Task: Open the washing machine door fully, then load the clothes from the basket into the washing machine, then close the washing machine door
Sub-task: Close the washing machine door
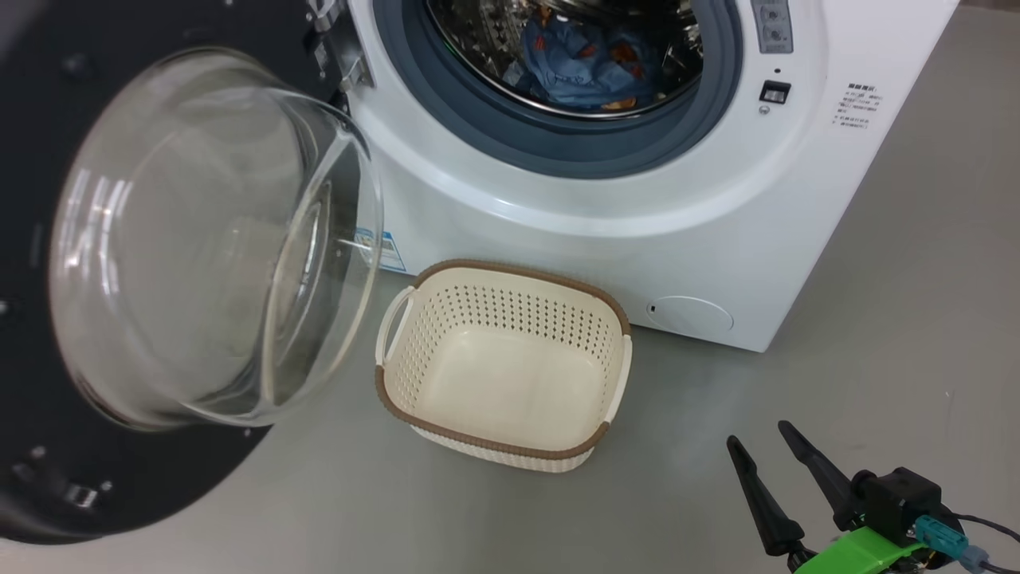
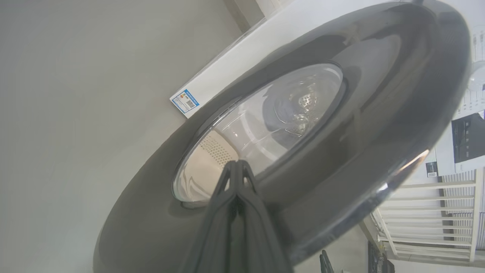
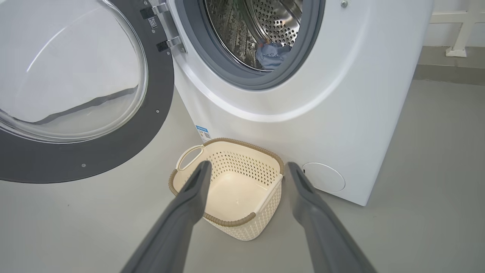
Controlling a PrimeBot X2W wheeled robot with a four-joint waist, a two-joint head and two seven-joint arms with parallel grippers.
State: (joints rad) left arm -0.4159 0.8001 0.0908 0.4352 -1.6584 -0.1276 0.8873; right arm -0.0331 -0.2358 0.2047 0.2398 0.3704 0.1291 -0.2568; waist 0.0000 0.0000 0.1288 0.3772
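Note:
The washing machine point(image 1: 637, 199) stands with its door point(image 1: 48, 446) swung wide to the left, glass bowl point(image 1: 207, 239) bulging toward me. In the steel drum lie the clothes point(image 1: 590, 68), blue with orange prints, also visible as clothes point(image 3: 271, 55) in the right wrist view. In front of the washer sits the basket point(image 1: 510, 271), with nothing in it. My right gripper point(image 1: 758, 434) hangs open to the right of the basket, and its fingers frame the basket point(image 3: 227, 223) from above point(image 3: 248, 163). My left gripper point(image 2: 237, 163) is shut with nothing in it, tips close before the door's outer face point(image 2: 360, 125).
A round filter cap point(image 1: 689, 315) sits low on the washer's front, right of the basket. A blue sticker point(image 1: 386, 249) is at its lower left corner. Grey floor point(image 1: 916, 319) stretches right of the machine. A white railing point(image 2: 435, 212) stands beyond the door.

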